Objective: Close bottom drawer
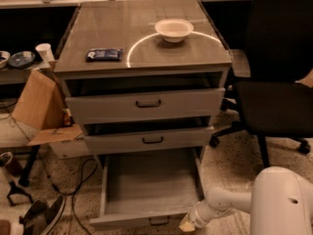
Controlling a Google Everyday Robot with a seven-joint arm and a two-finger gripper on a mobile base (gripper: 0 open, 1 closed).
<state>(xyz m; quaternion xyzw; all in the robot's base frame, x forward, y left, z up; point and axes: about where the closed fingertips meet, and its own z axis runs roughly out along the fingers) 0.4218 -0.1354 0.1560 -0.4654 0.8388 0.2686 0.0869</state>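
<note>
The bottom drawer (pixel 146 185) of the grey cabinet is pulled far out, showing a plain grey inside. Its short front panel with a small dark bar handle (pixel 159 222) is at the lower edge of the view. My white arm comes in from the lower right, and its gripper (pixel 188 225) is right at the drawer's front right corner, close to the panel. The middle drawer (pixel 149 140) and the top drawer (pixel 146 103) are each slightly open.
On the cabinet top stand a white bowl (pixel 174 29) and a dark flat packet (pixel 104 54). A black office chair (pixel 279 77) is at the right. A cardboard box (pixel 41 106) and cables (pixel 78 180) lie on the floor at the left.
</note>
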